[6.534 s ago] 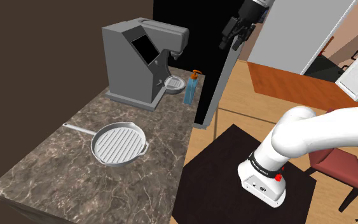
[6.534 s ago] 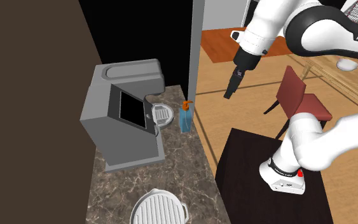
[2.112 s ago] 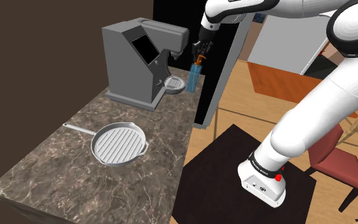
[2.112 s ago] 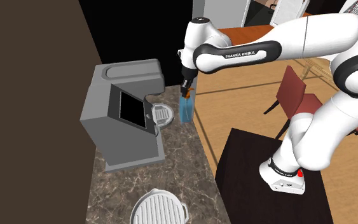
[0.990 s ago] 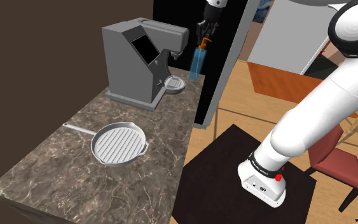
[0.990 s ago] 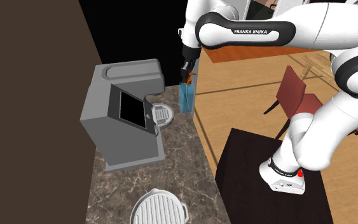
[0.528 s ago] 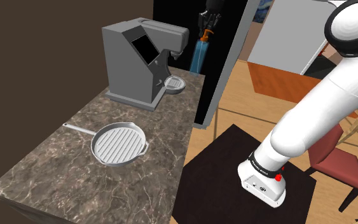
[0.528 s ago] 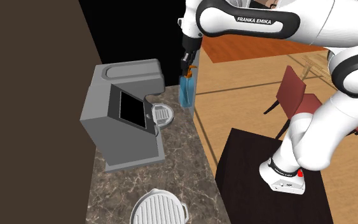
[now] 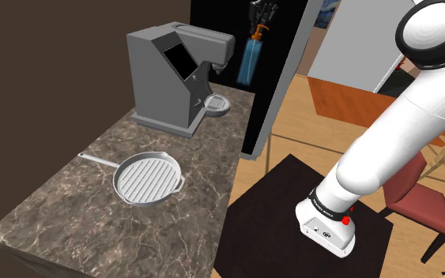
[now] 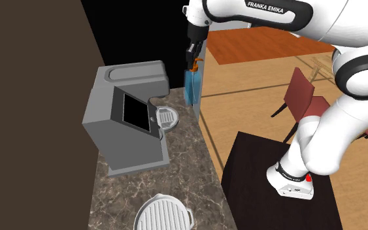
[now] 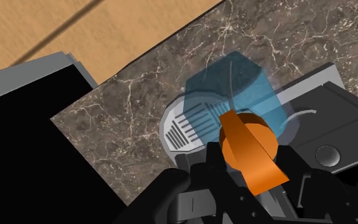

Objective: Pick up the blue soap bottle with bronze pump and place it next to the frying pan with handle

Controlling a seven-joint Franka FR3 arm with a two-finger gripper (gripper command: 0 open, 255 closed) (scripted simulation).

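The marble desk (image 9: 70, 197) carries a grey coffee machine (image 9: 165, 87). The ribbed frying pan (image 9: 145, 180) lies well in front of that machine. The soap bottle (image 9: 248, 61) is see-through blue and probably light, stiff and slick. It hangs in the air beside the machine's top. The claw (image 9: 258, 28) is clamped on its orange pump (image 11: 247, 149), a sensible hold.

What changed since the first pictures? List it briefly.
The arm swung over to the counter's far end, the jaws closed on the bottle's pump and lifted it off the counter. Pan and machine stayed put.
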